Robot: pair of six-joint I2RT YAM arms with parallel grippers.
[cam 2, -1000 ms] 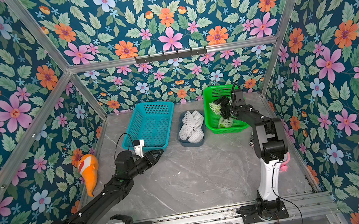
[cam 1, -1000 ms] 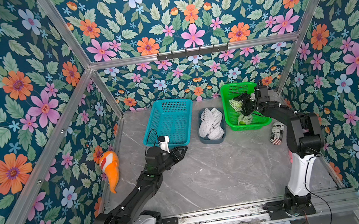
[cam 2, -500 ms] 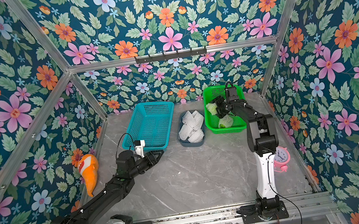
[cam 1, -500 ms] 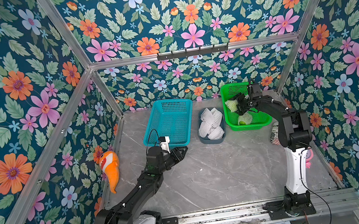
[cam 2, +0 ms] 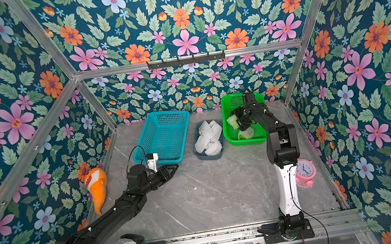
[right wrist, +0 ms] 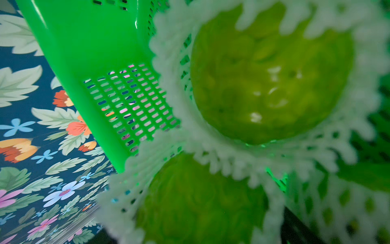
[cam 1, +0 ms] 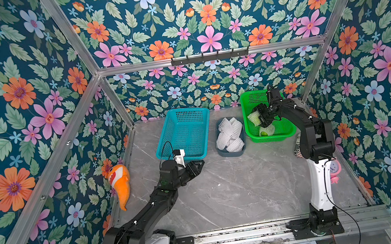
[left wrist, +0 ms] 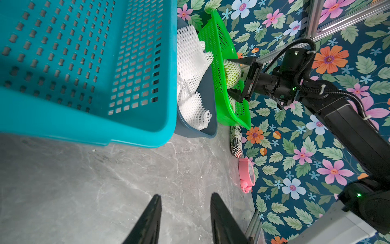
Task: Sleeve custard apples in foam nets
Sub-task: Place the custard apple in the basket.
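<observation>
Right hand (left wrist: 229, 75) inside green basket (cam 1: 274, 138), pinching a custard apple (left wrist: 231, 72) wrapped in its foam net. Spare foam nets (cam 1: 229, 133) in tray (cam 1: 230, 153) beside that basket. Left hand (left wrist: 185, 195) spread, empty, over bench (cam 1: 238, 187), well apart from it.

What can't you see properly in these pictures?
Green basket floor: the right arm covers part in both top views, so the fruit count is unclear.
Right tool holding a netted custard apple: its fingers are partly hidden behind the fruit in the right wrist view, where the fruit is blurred, too close.
Can writing: too small in the left wrist view.
</observation>
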